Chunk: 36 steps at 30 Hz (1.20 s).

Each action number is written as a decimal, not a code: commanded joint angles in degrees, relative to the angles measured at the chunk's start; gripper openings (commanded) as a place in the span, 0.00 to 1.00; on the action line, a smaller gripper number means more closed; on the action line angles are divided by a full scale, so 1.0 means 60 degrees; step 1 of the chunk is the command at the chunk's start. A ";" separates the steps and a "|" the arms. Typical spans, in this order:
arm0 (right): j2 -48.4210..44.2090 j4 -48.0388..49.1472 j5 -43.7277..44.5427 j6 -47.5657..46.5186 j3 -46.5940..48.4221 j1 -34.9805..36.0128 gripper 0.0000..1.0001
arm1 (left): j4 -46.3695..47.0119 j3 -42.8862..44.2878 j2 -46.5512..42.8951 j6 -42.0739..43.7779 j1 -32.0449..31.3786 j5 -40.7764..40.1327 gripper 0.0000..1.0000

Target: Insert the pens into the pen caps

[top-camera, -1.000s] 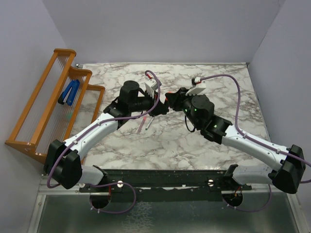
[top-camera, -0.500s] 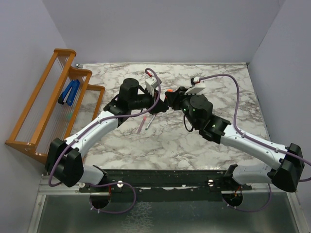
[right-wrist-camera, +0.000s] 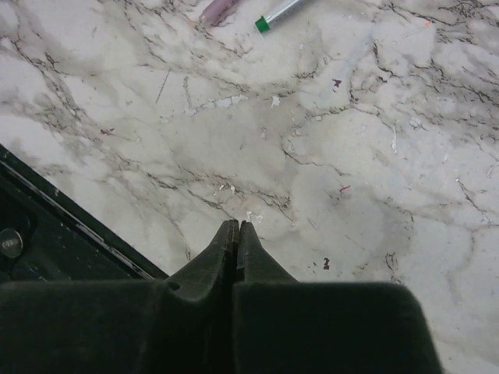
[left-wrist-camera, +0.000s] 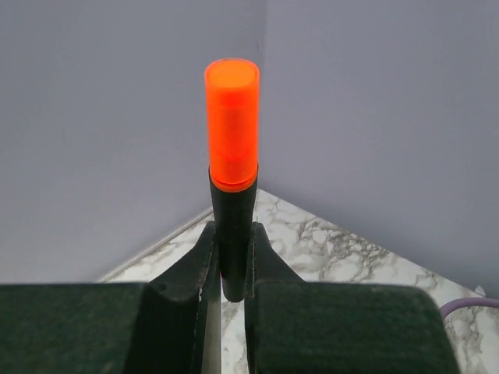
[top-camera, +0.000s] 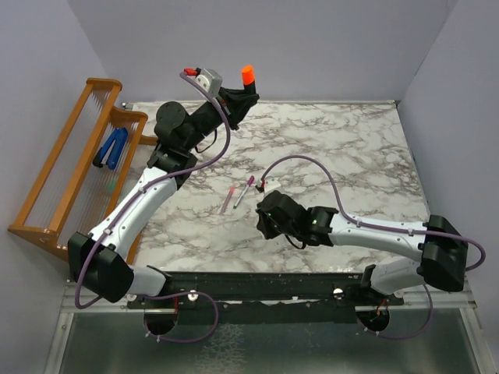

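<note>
My left gripper (top-camera: pixel 241 97) is raised over the table's far edge, shut on the black marker (left-wrist-camera: pixel 232 222). The marker stands upright between the fingers with the bright orange cap (left-wrist-camera: pixel 231 125) seated on its top end; that cap (top-camera: pixel 247 75) shows high in the top view. My right gripper (right-wrist-camera: pixel 237 226) is shut on nothing, low over bare marble near the front (top-camera: pixel 265 226). The dull pink pen (top-camera: pixel 227 202) and the white-grey pen (top-camera: pixel 242 192), a magenta cap (top-camera: pixel 250 181) at its far end, lie side by side mid-table. Both pens' ends, pink (right-wrist-camera: pixel 218 9) and white-grey (right-wrist-camera: pixel 281 14), show beyond my right fingertips.
A wooden rack (top-camera: pixel 78 167) stands along the left side with a blue clip (top-camera: pixel 111 148) on it. A black rail (top-camera: pixel 257 280) runs along the table's near edge, close to my right gripper. Grey walls close in the back and sides.
The two grippers have parted from mid-table. My left arm rose and swung back-left with the capped marker; my right gripper let go, shut and dropped toward the near edge.
</note>
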 commanded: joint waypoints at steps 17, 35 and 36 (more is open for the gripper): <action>-0.3691 0.1118 -0.2462 -0.2651 0.0396 -0.2500 0.85 | -0.0128 -0.1132 0.0142 -0.0327 0.0429 0.4872 0.00; -0.1728 0.2811 -1.0864 -0.3340 0.3550 -0.5830 0.71 | -0.0200 -0.3097 -0.0755 -0.0800 0.0360 0.8236 0.00; -0.1674 0.3121 -1.0955 -0.3098 0.3487 -0.5829 0.70 | -0.0201 -0.3098 -0.0741 -0.0794 0.0344 0.8207 0.00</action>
